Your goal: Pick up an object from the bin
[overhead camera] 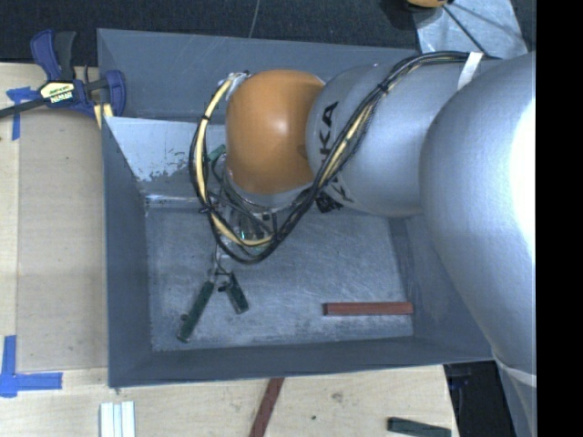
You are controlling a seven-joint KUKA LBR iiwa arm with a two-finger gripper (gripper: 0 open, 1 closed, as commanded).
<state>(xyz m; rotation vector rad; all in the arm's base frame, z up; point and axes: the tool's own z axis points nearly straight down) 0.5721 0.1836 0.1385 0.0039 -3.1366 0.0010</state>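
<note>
Camera view: fingers (235,297) spread apart low in the bin (127,262), probably readied to close; reddish-brown bar (367,309) flat well to their right

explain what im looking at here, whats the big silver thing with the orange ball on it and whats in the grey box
The big silver thing is a robot arm, reaching in from the right of the picture. The one camera looks down from above, slightly from the side. The orange ball is a cover on the arm's wrist, with cables looped round it; both are parts of the machine. Below it hangs the end effector, the grasping part: two dark fingers spread open in a V over the left of the floor, with nothing between them. The grey box is a metal bin. On its floor, to the lower right, lies a flat reddish-brown bar, apart from the end effector. The arm's job is to pick something out.
</note>
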